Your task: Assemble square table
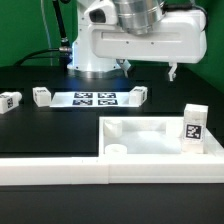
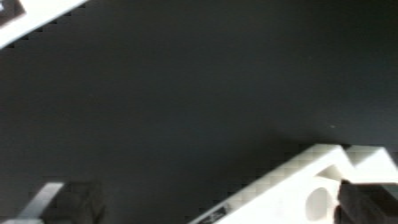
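far-left leg, second leg: loose on the black table, not fitted
marker board: flat between second leg and third leg
gripper: fingers apart, empty, hanging above the table
tabletop: white rimmed square slab against barrier wall, probably braced there
fourth leg: upright, tagged, at slab's right corner; fastened or not, cannot tell

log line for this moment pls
end effector: open, empty, raised | white square rimmed plastic slab: lying flat | white tagged block legs: three near marker board, fourth at slab
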Robot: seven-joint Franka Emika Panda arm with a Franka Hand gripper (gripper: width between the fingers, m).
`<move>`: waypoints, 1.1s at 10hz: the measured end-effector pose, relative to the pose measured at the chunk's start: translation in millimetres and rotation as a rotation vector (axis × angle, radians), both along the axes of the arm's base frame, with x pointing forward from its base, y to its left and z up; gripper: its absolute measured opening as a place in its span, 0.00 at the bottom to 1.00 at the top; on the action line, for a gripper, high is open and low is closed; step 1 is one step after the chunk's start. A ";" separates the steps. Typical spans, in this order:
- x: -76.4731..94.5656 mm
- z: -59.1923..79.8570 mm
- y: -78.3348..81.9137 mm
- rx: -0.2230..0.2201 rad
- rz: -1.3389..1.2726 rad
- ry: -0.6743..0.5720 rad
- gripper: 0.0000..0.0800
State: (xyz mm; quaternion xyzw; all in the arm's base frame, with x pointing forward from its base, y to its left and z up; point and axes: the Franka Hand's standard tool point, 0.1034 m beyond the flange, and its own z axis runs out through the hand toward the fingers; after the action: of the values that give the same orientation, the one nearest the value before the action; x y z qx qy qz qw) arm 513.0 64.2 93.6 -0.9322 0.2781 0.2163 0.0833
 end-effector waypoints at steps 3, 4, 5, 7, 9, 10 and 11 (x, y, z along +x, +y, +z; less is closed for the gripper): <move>-18.5 -4.9 -0.1 0.068 0.151 0.078 0.81; -34.9 -7.2 6.8 0.103 0.225 0.087 0.81; -51.0 -8.7 11.8 0.094 0.270 0.115 0.81; -51.1 -9.9 10.8 0.095 0.268 0.122 0.81; -51.4 -10.6 10.3 0.095 0.267 0.124 0.81; -55.3 -15.5 9.8 0.092 0.273 0.117 0.81; -75.0 -29.0 8.3 0.081 0.274 0.117 0.81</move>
State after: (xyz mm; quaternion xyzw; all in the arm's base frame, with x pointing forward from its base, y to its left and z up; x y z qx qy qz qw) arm 437.9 72.5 64.7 -0.9431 0.1439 0.2903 0.0741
